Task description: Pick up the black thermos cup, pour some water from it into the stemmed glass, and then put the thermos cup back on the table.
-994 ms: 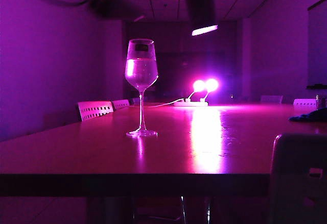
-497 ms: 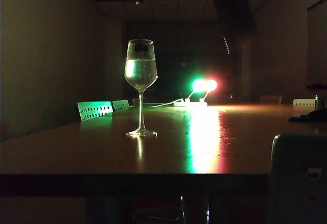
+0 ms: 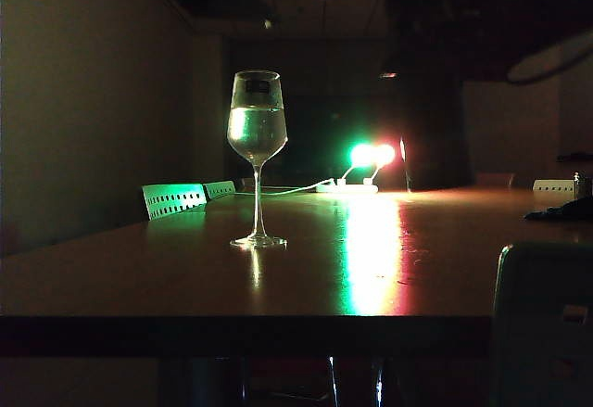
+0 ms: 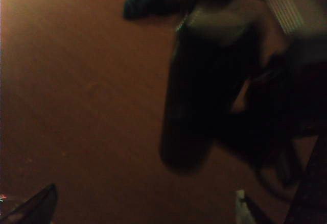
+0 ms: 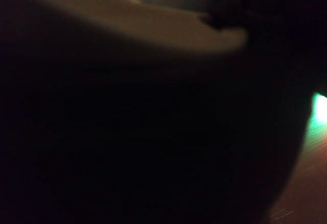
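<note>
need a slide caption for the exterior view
Stemmed glass holding water stands upright on the dim table, dark thermos cup lowered behind it, colored lights glowing.

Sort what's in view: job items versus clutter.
Job: black thermos cup, in the right gripper over the table; stemmed glass, holding water; open left gripper, hovering near the cup.
Clutter: lamps, dark cloth, chair backs.
</note>
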Controlling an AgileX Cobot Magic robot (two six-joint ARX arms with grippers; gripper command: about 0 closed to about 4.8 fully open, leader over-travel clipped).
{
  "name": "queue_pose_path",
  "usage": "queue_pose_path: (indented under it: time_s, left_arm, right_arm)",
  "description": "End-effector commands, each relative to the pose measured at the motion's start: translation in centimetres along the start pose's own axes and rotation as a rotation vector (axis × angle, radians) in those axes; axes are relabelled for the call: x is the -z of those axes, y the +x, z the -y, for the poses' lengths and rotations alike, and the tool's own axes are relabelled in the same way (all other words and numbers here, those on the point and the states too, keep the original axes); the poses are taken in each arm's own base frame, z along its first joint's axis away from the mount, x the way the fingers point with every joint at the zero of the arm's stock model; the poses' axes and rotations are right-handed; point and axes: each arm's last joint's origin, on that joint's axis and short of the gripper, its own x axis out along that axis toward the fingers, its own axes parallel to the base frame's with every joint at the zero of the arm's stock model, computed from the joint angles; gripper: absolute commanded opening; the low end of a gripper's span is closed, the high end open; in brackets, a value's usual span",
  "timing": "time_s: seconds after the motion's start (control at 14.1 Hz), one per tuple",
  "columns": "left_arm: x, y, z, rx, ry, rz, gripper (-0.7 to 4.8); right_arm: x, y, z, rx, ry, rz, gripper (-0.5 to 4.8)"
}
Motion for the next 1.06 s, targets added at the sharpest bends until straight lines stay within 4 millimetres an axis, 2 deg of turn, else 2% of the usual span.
queue_pose_path:
  time_s: [0.07,0.28,0.43,0.64,1.06]
  left_arm:
    - [0.8,2.3,0.7,0.044,0.013,-0.008,4.79]
    - [2.0,4.6,2.0,0.073,0.020,-0.036,4.79]
    - [2.6,5.2,1.8,0.070,0.015,-0.054,4.79]
    - [2.5,5.2,1.8,0.069,0.016,-0.051,4.79]
    - [2.8,5.2,1.8,0.070,0.008,-0.080,4.79]
  right_arm:
    - [-0.2,0.1,0.7,0.113,-0.035,0.109,1.82]
    - [2.2,1.4,0.9,0.107,0.003,0.060,1.76]
    - [3.6,2.5,1.2,0.109,0.029,0.122,1.76]
    - [5.6,3.3,1.4,0.138,0.060,0.169,1.76]
    - [8.7,4.2,1.5,0.161,0.107,0.097,1.76]
